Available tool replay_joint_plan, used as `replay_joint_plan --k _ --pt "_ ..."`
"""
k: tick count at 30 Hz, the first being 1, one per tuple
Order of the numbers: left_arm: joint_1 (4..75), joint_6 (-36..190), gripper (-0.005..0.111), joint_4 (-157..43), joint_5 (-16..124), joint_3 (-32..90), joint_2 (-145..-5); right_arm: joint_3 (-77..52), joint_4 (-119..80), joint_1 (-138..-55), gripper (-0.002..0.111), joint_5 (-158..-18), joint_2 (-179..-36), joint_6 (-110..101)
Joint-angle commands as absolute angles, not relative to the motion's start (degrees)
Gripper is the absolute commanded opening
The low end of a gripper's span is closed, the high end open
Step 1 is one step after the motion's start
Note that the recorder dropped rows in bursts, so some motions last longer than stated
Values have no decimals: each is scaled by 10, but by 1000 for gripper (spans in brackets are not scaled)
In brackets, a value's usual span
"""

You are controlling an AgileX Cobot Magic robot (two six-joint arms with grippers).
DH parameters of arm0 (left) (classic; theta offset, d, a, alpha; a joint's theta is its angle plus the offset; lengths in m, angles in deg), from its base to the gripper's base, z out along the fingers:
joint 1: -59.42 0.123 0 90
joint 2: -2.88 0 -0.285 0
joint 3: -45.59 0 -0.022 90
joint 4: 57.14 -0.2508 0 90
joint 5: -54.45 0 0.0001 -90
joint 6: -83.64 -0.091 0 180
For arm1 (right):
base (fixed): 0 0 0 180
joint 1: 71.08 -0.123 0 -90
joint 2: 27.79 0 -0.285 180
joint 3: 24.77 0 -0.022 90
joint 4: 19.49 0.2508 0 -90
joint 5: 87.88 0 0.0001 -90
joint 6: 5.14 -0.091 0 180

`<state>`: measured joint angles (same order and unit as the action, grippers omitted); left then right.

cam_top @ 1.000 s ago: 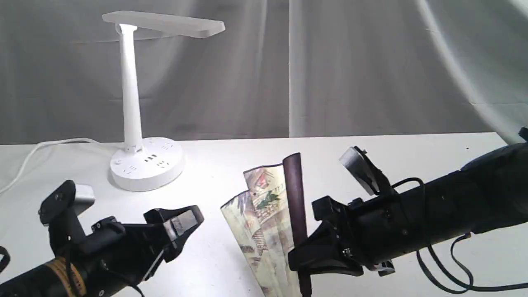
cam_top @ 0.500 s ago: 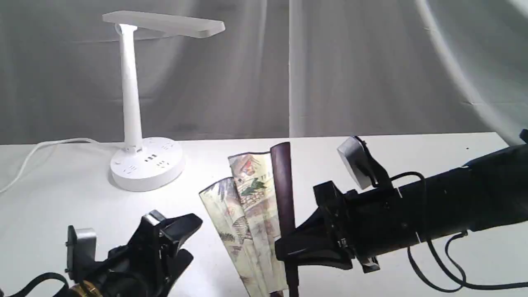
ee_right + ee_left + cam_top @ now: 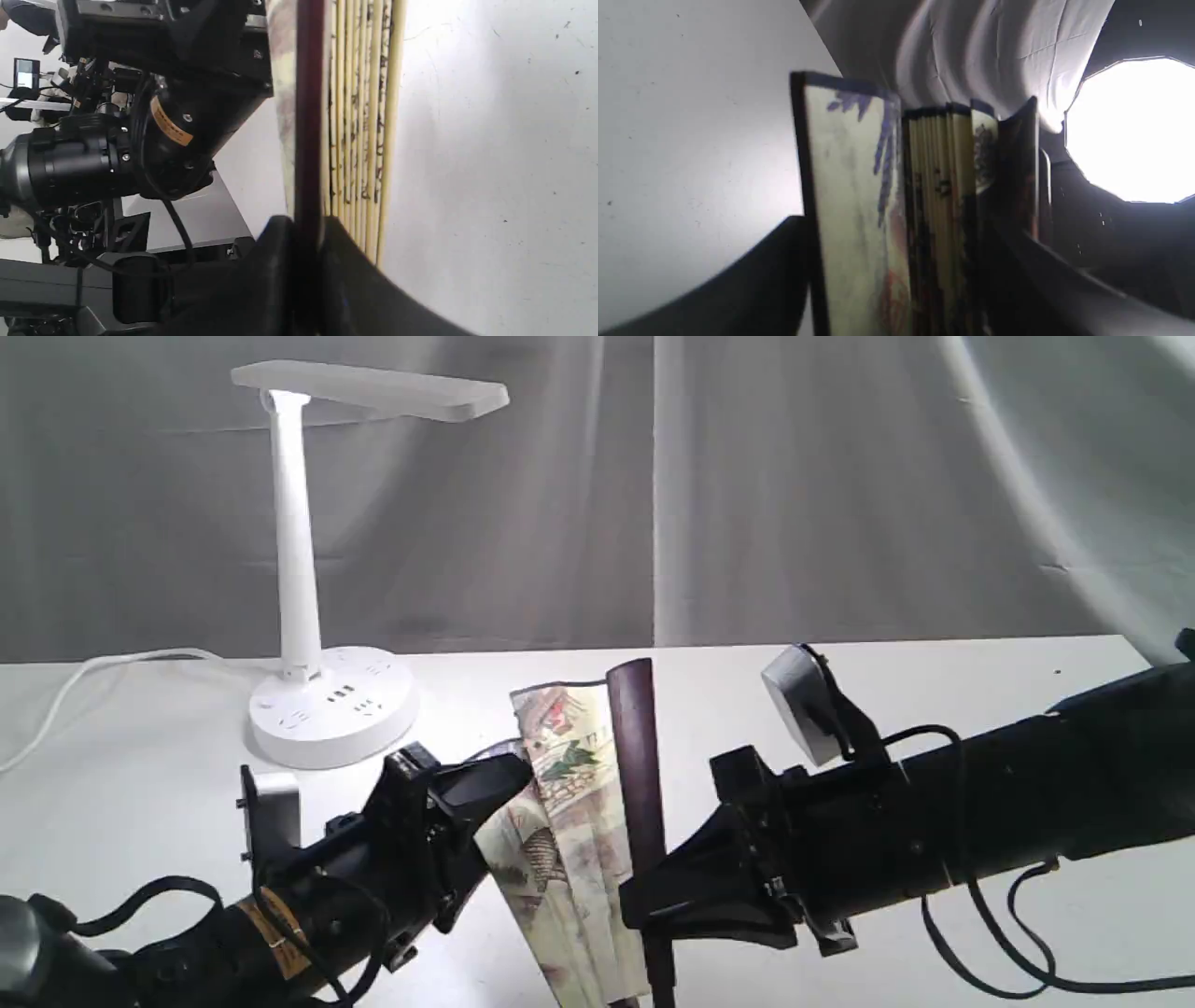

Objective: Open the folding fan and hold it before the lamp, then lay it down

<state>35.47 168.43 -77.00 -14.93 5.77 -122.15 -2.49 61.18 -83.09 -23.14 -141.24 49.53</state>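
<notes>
A white table runs the full width of the exterior view, with a grey curtain hanging behind its far edge. The lamp stands near that far edge, toward the left end, with its flat head jutting rightward over the table. A white cord trails from behind its round base toward the left edge.

The fan is held upright over the middle of the table, closer to the near edge, to the right of the lamp and apart from it. It is only partly spread: a few painted folds lean leftward from the dark outer rib, and the other folds are packed together.

The right gripper is clamped narrow on that dark rib, low on its length. The left gripper reaches in from the left, its jaws standing wide on either side of the loose folds. Whether they press on the paper cannot be told.
</notes>
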Motion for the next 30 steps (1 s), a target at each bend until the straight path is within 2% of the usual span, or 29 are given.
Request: replay_joint_plan --k 1,7,12,14,19,22,26,30 --pt "355 1688 34 -770 -155 60 -1222 -21 620 -831 0 -219 -1404 504" --pt "355 1688 0 -770 -155 60 -1222 -21 621 -831 0 -219 -1404 504" --pt "355 1725 0 -772 -155 60 -1222 -21 621 -831 2 -233 -1404 504" --pt "355 1741 0 -774 -155 60 -1222 -21 634 -831 9 -235 -1405 504" --pt "355 1758 0 -772 -155 60 -1222 -23 679 -831 42 -237 -1413 504" --pt "355 1764 0 -768 -155 60 -1222 -23 723 -831 52 -258 -1422 504" --pt "355 1765 0 -767 -155 61 -1222 -23 784 -831 53 -287 -1439 519" --pt "355 1781 0 -782 -155 77 -1222 -31 805 -830 49 -292 -1464 542"
